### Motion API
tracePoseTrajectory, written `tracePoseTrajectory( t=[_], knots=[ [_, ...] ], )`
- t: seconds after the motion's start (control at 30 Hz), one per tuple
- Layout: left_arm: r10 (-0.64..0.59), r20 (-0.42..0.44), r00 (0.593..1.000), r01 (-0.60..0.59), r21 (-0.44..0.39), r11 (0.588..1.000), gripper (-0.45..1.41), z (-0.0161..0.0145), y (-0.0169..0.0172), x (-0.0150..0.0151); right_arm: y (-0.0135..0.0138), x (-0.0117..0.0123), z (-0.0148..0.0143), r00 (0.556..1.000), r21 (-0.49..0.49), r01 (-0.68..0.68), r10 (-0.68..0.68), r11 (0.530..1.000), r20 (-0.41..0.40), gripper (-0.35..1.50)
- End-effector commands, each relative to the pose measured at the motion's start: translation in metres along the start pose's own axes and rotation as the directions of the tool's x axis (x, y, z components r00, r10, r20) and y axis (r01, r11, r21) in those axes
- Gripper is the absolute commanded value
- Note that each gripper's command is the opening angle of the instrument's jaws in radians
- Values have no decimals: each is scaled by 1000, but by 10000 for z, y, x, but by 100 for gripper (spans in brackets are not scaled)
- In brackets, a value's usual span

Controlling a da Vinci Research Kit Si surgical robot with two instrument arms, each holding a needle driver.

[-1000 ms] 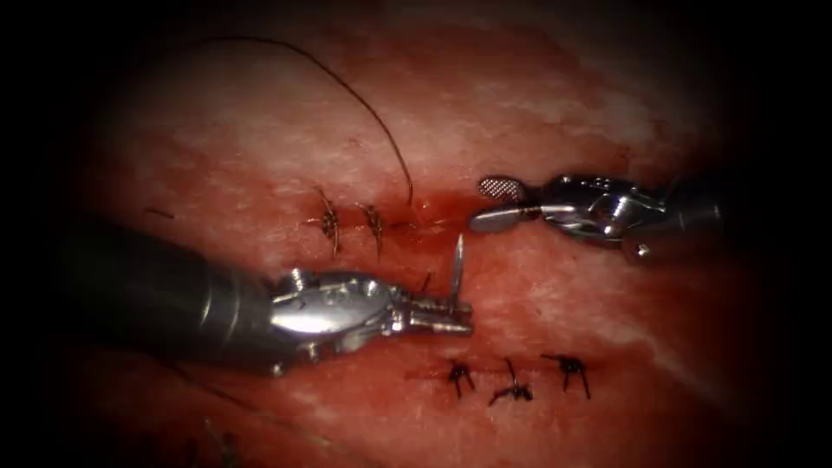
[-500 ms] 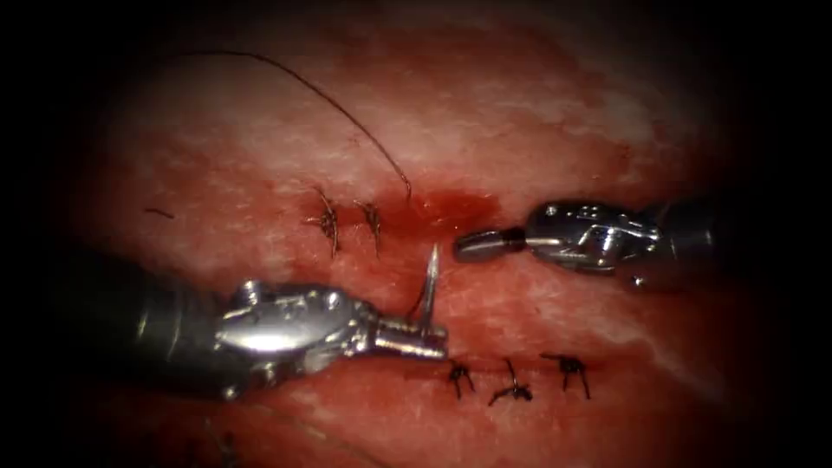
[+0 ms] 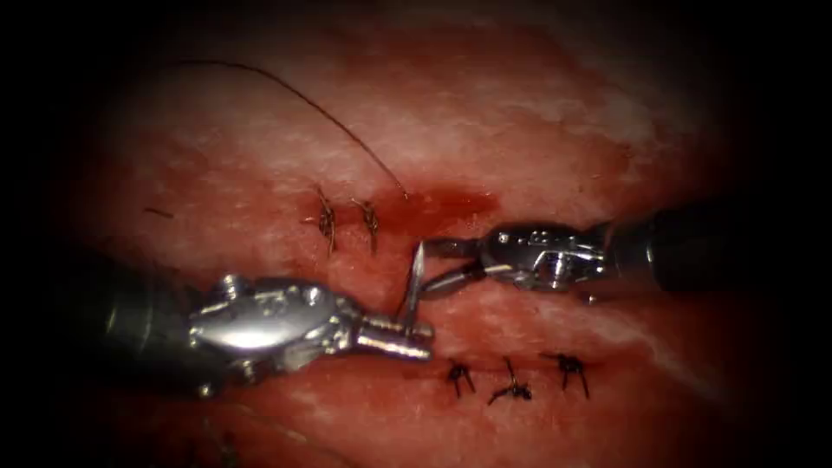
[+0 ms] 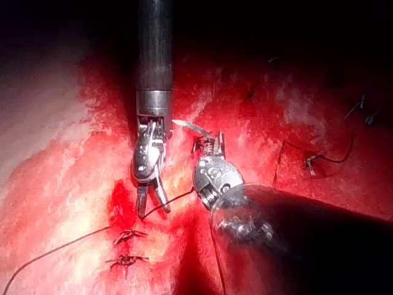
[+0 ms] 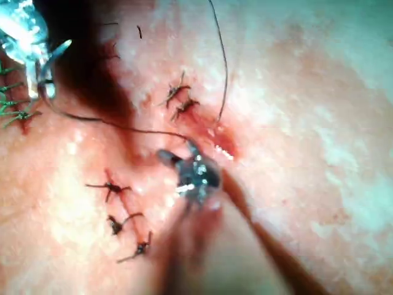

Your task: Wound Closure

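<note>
My left tool [image 3: 425,331] lies over the tissue [image 3: 520,130], its jaws shut on the curved needle [image 3: 414,282] low on its curve. The needle stands clear of the tissue, point up. My right tool [image 3: 429,267] comes in from the right with jaws open, its tips just right of the needle's upper part and not gripping it. The thread [image 3: 329,117] arcs from the upper left into the cut by the red fluid [image 3: 451,206]. The left wrist view has the needle [image 4: 190,127] in the left tool [image 4: 209,144] beside the open right tool [image 4: 150,206].
Two tied stitches [image 3: 328,221] [image 3: 371,221] sit left of the red fluid. A row of three dark stitches [image 3: 511,390] lies lower on the tissue, right of the left tool's tip. The right wrist view has the thread [image 5: 218,61] and stitches [image 5: 178,98].
The left tool has carried the needle down and to the left. The right tool moved left toward the needle; its jaws shut half a second ago and are open again.
</note>
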Motion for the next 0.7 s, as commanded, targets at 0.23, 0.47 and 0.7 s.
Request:
tracePoseTrajectory(
  t=[0.23,0.47,0.7],
  knots=[
    [3,11,1000,-3,1,1000,-45,6,8,-6,24,-32,19,999,-82,16,-13,997,48,84],
    [47,18,999,-47,1,999,-45,2,19,3,28,-32,10,999,-98,2,2,995,43,89],
    [78,29,997,-78,-9,997,-45,-6,41,20,10,12,-10,999,-116,42,-38,992,37,84]
  ],
)
